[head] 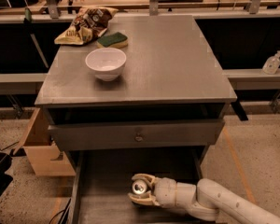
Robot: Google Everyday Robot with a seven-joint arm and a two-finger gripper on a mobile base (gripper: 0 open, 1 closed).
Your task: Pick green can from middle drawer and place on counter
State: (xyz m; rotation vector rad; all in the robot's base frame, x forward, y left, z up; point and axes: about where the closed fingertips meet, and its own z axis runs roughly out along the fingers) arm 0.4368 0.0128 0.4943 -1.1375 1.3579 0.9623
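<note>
Down in the middle drawer (105, 203), the jaws clasp the green can (140, 187).

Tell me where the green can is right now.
The green can stands low in the camera view, just left of centre, in the open middle drawer below the counter, clasped there by the gripper.
</note>
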